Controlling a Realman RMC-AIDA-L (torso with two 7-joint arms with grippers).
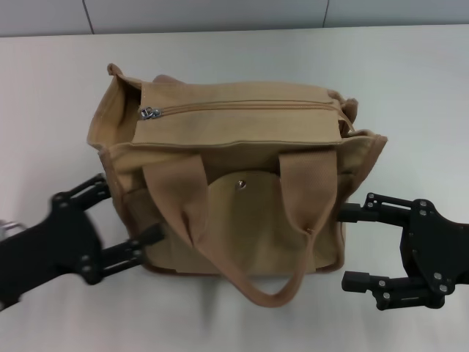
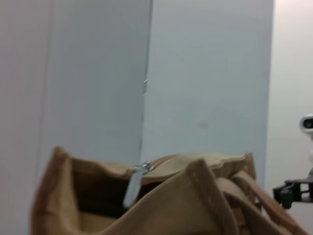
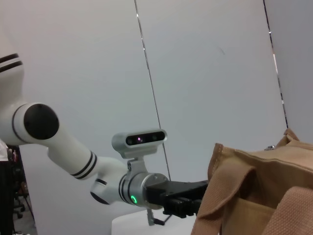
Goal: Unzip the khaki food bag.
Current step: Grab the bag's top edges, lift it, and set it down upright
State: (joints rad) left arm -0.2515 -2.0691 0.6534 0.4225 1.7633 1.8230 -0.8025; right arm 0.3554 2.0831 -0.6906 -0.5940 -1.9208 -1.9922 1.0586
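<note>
The khaki food bag [image 1: 242, 147] stands mid-table, with its front pocket and silver snap [image 1: 239, 185] facing me and one handle hanging over the front. Its top zipper looks closed, with the metal pull [image 1: 150, 112] at the bag's left end. My left gripper [image 1: 133, 206] is open, low at the bag's left front corner, one finger on each side of it. My right gripper [image 1: 352, 247] is open beside the bag's right front corner. The left wrist view shows the bag [image 2: 195, 196] and the pull [image 2: 134, 183]. The right wrist view shows the bag [image 3: 259, 186] and the left gripper [image 3: 181, 198].
The bag stands on a white table [image 1: 410, 88] with bare surface on all sides. A grey wall [image 1: 220, 15] runs behind the table's far edge. The left arm's white wrist with its camera [image 3: 139, 139] shows in the right wrist view.
</note>
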